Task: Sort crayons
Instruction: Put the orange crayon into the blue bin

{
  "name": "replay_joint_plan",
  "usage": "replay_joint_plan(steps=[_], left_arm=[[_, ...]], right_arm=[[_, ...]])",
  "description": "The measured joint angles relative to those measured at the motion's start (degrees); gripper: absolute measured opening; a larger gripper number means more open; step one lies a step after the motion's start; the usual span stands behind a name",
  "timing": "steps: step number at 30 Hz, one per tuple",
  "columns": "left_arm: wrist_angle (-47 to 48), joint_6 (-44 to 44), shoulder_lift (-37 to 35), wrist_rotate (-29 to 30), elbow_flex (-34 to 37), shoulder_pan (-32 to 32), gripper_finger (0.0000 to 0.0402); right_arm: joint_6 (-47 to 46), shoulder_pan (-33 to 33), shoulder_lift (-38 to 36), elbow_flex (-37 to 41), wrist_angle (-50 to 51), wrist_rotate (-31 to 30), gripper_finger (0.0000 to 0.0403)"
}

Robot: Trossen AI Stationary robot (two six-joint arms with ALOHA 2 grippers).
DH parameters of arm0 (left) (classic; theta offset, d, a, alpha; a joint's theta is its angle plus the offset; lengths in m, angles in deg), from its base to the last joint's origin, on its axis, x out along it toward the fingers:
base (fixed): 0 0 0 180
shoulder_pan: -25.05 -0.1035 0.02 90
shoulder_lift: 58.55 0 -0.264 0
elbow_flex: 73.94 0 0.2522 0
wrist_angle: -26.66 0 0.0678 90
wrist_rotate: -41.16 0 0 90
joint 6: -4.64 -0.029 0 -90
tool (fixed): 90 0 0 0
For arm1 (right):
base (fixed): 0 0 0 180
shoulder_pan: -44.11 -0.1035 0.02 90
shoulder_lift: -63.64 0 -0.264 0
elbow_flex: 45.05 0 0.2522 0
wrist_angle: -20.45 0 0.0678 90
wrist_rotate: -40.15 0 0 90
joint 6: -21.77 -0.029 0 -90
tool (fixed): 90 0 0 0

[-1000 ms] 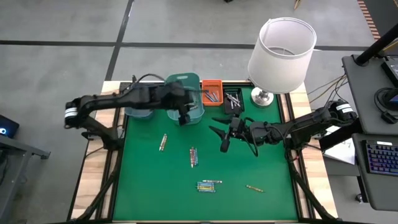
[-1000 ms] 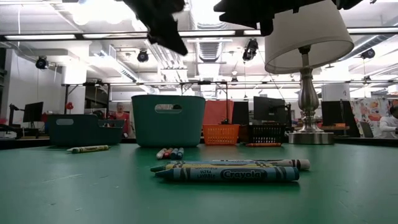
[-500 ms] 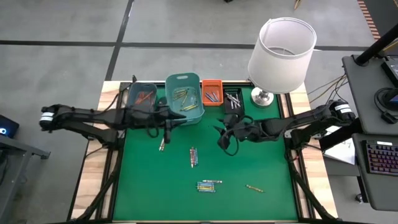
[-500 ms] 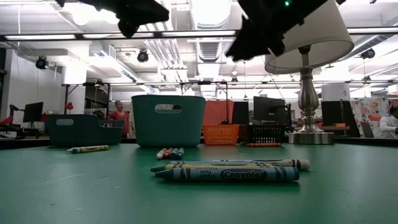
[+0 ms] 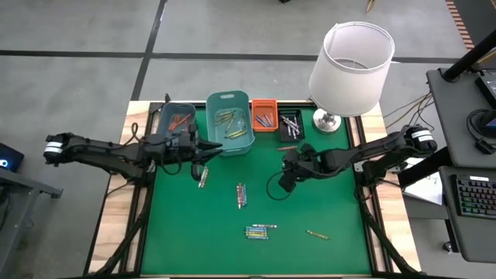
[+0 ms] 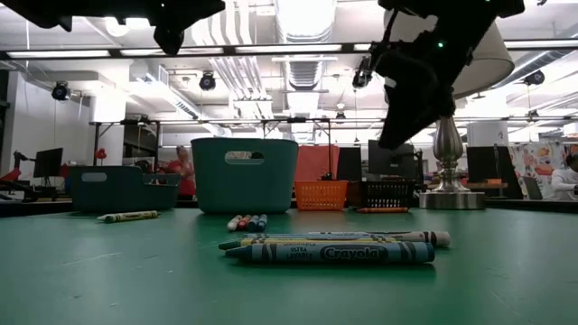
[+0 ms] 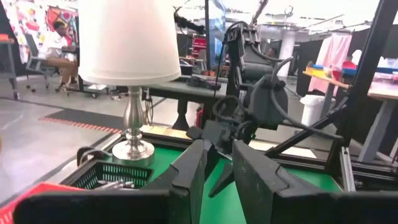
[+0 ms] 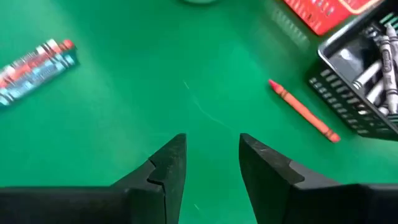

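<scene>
Only right-wrist: orange crayon (image 8: pixel 303 111) beside black bin (image 8: pixel 364 68).

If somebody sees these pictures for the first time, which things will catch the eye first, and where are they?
First the big white lamp at the table's far right corner, above the green mat. Then the row of bins along the far edge: two teal bins, an orange one and a black one. Last, the crayons scattered on the mat, with the open right gripper over its middle.

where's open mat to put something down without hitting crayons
Bare green mat runs along the left edge below the left claw, and along the right beyond the yellow crayon. Crowded: the bins at the back and the crayon clusters mid-mat.
</scene>
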Motion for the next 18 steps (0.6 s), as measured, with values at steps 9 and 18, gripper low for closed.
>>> replay_joint_plan(steps=[9,18], left_arm=[[0.02,-2.88,-0.25,0.0,-0.05,-0.02,0.0067],[0.15,-5.48,-0.65,0.02,-0.07,-0.09,0.0067]], right_arm=[[-1.52,4.29,1.33,-0.42,-5.09,-0.39,0.0106],[-3.47,8.33,8.42,-4.7,-7.5,0.47,0.0049]])
